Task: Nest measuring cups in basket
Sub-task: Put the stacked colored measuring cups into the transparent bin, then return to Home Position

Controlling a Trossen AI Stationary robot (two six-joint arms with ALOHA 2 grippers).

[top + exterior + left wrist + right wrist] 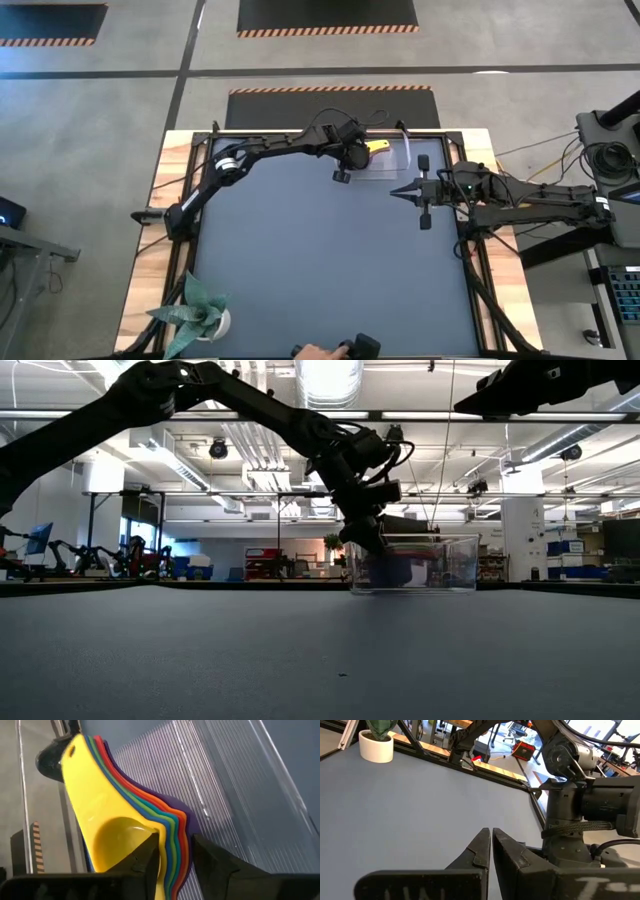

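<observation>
The big grey surface (330,260) stretches out under both my arms, a potted plant (203,312) sitting at its near left corner. At the far edge stands the clear basket (412,564), and that is where my left arm reaches, wrist tipped down over its rim. My right arm waits off to the side, hanging above the surface near the basket's right end, its gripper (490,847) pressed together on nothing, pointing across bare grey.

Now the stack: the measuring cups (150,827) are nested one inside another, yellow on top, then blue, green, orange, red and purple edges fanning out beneath, handles lying together and angled up against the basket's ribbed floor. From above only the yellow handle shows, poking out past my wrist inside the basket.

My left gripper (175,855) straddles the rim of that stack, one finger inside the yellow bowl, the other outside the purple edge; whether the fingers bite or stand slack I cannot tell.
</observation>
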